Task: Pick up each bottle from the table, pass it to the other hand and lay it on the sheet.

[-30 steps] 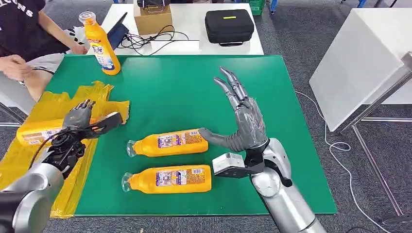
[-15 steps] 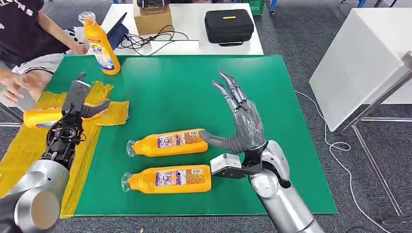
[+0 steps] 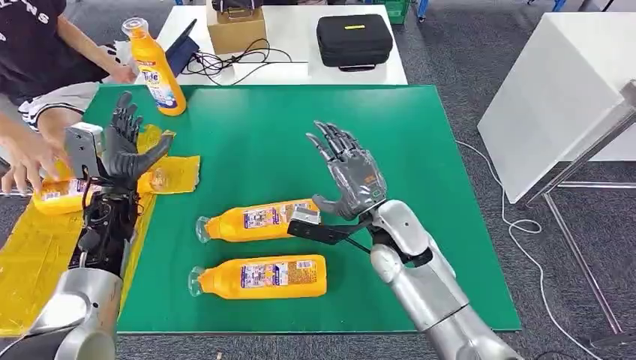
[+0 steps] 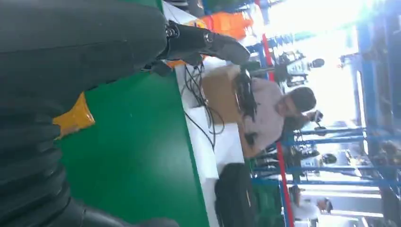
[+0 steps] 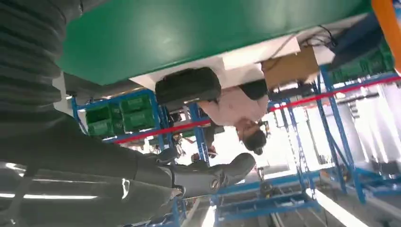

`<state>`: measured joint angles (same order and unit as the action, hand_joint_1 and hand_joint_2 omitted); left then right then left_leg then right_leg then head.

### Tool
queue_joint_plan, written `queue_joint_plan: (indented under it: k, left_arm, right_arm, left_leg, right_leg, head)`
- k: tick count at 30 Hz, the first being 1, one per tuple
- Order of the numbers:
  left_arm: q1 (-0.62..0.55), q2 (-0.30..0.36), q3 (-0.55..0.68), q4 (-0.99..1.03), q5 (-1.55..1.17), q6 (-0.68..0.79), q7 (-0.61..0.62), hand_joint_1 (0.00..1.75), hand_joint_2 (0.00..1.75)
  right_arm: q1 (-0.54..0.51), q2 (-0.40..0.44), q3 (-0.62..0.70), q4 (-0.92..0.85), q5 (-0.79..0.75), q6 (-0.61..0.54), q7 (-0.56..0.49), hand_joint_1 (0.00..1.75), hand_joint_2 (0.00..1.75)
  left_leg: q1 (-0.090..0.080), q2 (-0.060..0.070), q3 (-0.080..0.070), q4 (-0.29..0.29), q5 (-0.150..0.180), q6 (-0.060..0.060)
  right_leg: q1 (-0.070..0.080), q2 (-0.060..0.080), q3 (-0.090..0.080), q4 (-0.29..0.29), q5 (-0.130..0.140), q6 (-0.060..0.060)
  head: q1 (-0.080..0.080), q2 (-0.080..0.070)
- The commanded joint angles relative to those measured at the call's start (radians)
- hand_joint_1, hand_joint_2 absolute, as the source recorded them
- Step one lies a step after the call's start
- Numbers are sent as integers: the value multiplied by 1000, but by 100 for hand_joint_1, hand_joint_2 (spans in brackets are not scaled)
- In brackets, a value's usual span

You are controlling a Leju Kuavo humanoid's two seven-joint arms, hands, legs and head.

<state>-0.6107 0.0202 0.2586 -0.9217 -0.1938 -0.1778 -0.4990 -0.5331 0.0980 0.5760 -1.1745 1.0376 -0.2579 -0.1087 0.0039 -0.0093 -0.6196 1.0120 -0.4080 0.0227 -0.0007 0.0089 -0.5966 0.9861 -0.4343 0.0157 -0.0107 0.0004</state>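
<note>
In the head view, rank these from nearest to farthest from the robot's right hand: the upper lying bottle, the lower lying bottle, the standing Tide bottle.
From the right hand:
1. Upper lying bottle, just below its thumb.
2. Lower lying bottle, at the table's near edge.
3. Standing Tide bottle, at the far left corner.

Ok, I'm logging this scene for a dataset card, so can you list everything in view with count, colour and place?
Lying bottles: two, orange, side by side mid-mat.
Sheet bottle: one, orange, lying on the sheet under a person's hand.
Standing bottle: one, orange, far left corner of the mat.
Sheet: one, yellow, left edge of the table.
Mat: one, green, covering the table.
Case: one, black, on the white table behind.
Box: one, brown cardboard, beside the case.
Person's hand: one, on the sheet bottle.
Left hand: raised over the sheet, fingers apart, holding nothing.
Right hand: raised above the lying bottles, fingers spread, holding nothing.
</note>
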Motion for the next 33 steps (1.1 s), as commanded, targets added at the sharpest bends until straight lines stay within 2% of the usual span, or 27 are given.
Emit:
queue_joint_plan:
  k: [1, 9, 11, 15, 16, 17, 18, 21, 23, 26, 27, 31, 32, 33]
  left_arm:
    - [0, -19, -38, -33, 24, -15, 13, 0, 175]
    - [4, -24, -46, -39, 25, -14, 13, 0, 175]
    - [4, -24, -46, -39, 25, -14, 13, 0, 175]
    - [4, -24, -46, -39, 25, -14, 13, 0, 175]
    - [4, -24, -46, -39, 25, -14, 13, 0, 175]
    - [4, -24, -46, -39, 25, -14, 13, 0, 175]
    - [4, -24, -46, -39, 25, -14, 13, 0, 175]
    - [16, -32, -82, -105, 89, -104, 30, 0, 175]
    - [28, -41, -112, -156, 110, -130, 51, 0, 175]
    - [33, -58, -152, -194, 131, -138, 61, 0, 175]
    - [31, -63, -159, -197, 133, -140, 62, 0, 175]
    - [23, -78, -188, -209, 149, -142, 75, 0, 175]
    - [17, -84, -182, -153, 166, -112, 108, 0, 175]
    - [13, -80, -187, -120, 168, -103, 82, 0, 175]
  right_arm:
    - [-92, -4, 59, 170, 24, 48, 40, 0, 175]
    - [-96, 1, 59, 177, 24, 51, 39, 0, 175]
    - [-96, 1, 59, 177, 24, 51, 39, 0, 175]
    - [-96, 1, 59, 177, 24, 51, 39, 0, 175]
    - [-96, 1, 59, 177, 24, 51, 39, 0, 175]
    - [-96, 1, 59, 177, 24, 51, 39, 0, 175]
    - [-96, 1, 59, 177, 24, 51, 39, 0, 175]
    - [-173, 17, 97, 241, 78, 143, 100, 0, 175]
    - [-205, 33, 101, 280, 55, 215, 86, 0, 175]
    - [-217, 47, 98, 320, 8, 259, 57, 0, 175]
    - [-217, 46, 98, 323, 1, 265, 53, 0, 175]
    - [-202, 43, 125, 334, -21, 307, 37, 0, 175]
    - [-192, 58, 149, 398, -29, 350, 62, 0, 175]
    - [-197, 69, 162, 449, -36, 323, 60, 0, 175]
  left_leg:
    - [1, 1, 6, 0, -3, -1]
    - [0, 0, 2, 0, 0, 0]
    - [0, 0, 6, 0, -2, -1]
    - [0, 0, 2, 0, -1, 0]
    - [1, 1, 7, 0, -3, -1]
    - [0, 0, 2, 0, -1, -1]
    - [0, 0, 5, 0, -2, -1]
    - [0, 1, 3, 0, -1, -1]
    - [0, 2, 1, 1, -1, -1]
    - [1, 1, 5, 2, -3, -1]
    - [0, 0, 1, 0, -1, -1]
    - [1, -1, 4, 0, -2, -1]
    - [1, -1, 2, 0, -1, -1]
    - [0, -2, 5, 0, -1, -1]
  right_leg:
    - [1, -1, 6, -1, -2, 0]
    - [0, -1, 2, -1, 0, 0]
    - [1, -1, 6, -1, -2, 1]
    - [0, -1, 2, 0, -1, 0]
    - [1, -1, 7, -1, -3, 1]
    - [0, -1, 2, 0, -1, 0]
    - [0, -1, 5, 0, -2, 0]
    - [0, 0, 3, 0, -1, 0]
    - [0, 1, 0, 1, -1, 0]
    - [1, -1, 5, 1, -2, 1]
    - [0, -1, 2, 0, -1, 0]
    - [1, -3, 5, 0, -2, 1]
    - [1, -2, 3, -1, -1, 0]
    - [0, -3, 5, -1, -2, 1]
  head:
    - [0, 0]
    - [0, 0]
    - [0, 0]
    - [0, 0]
    - [0, 0]
    - [0, 0]
    - [0, 0]
    - [0, 0]
    - [0, 0]
    - [0, 0]
    - [0, 0]
    - [0, 0]
    - [0, 0]
    - [0, 0]
